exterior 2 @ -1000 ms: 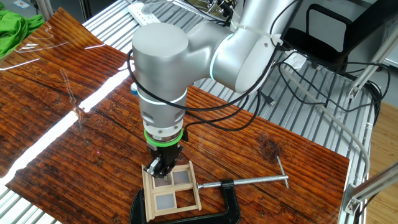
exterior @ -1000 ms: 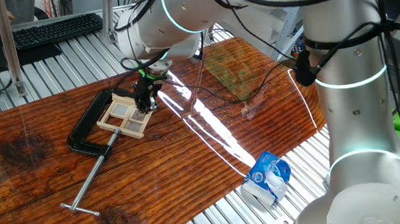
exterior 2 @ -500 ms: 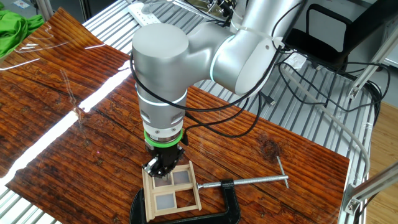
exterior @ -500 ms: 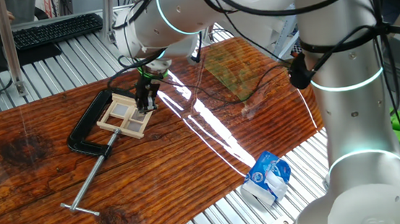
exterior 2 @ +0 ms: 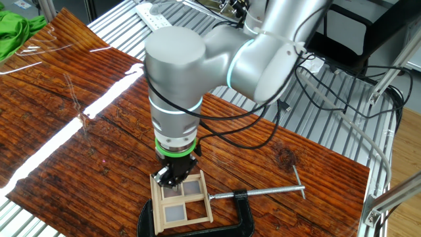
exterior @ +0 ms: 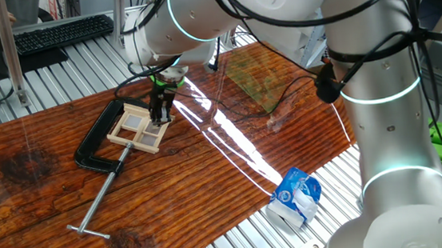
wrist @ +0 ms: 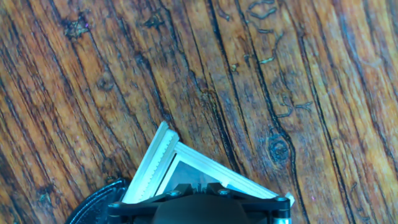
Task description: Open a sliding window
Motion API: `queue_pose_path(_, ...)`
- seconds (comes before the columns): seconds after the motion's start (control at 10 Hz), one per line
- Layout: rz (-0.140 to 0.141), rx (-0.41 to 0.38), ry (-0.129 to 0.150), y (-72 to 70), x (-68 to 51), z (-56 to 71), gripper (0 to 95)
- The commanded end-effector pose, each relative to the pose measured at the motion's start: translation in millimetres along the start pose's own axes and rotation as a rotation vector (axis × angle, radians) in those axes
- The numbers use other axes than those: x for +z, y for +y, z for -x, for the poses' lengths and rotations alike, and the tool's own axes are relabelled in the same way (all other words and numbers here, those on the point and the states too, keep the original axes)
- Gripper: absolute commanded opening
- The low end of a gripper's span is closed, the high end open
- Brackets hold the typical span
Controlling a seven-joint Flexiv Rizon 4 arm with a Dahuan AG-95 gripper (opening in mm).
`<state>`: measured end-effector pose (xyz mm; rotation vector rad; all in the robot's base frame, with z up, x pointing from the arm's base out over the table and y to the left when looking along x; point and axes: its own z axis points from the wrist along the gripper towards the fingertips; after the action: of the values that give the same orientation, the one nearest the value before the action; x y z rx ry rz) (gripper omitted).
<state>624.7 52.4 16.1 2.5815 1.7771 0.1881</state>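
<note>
My gripper (exterior 2: 172, 179) sits on the sliding window (exterior 2: 180, 201) clamped near the worktop's edge, jaws apparently closed though hidden; pushing askew could jam the sash or shift the C-clamp (exterior: 102, 142).

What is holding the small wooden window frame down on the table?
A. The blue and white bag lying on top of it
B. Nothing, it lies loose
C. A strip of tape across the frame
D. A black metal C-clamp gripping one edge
D. The black C-clamp closes around one edge of the window frame, its screw bar running out across the wooden table, while the gripper is down at the frame's opposite side.
</note>
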Motion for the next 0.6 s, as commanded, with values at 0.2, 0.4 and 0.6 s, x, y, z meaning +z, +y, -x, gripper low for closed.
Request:
queue_pose_path(0.2, 0.004, 0.032, -0.008, -0.8, -0.3, 0.1, 0.0)
queue_pose_path(0.4, 0.006, 0.062, -0.014, -0.8, -0.3, 0.1, 0.0)
queue_pose_path(0.6, 0.01, 0.11, -0.018, -0.9, -0.3, 0.2, 0.0)
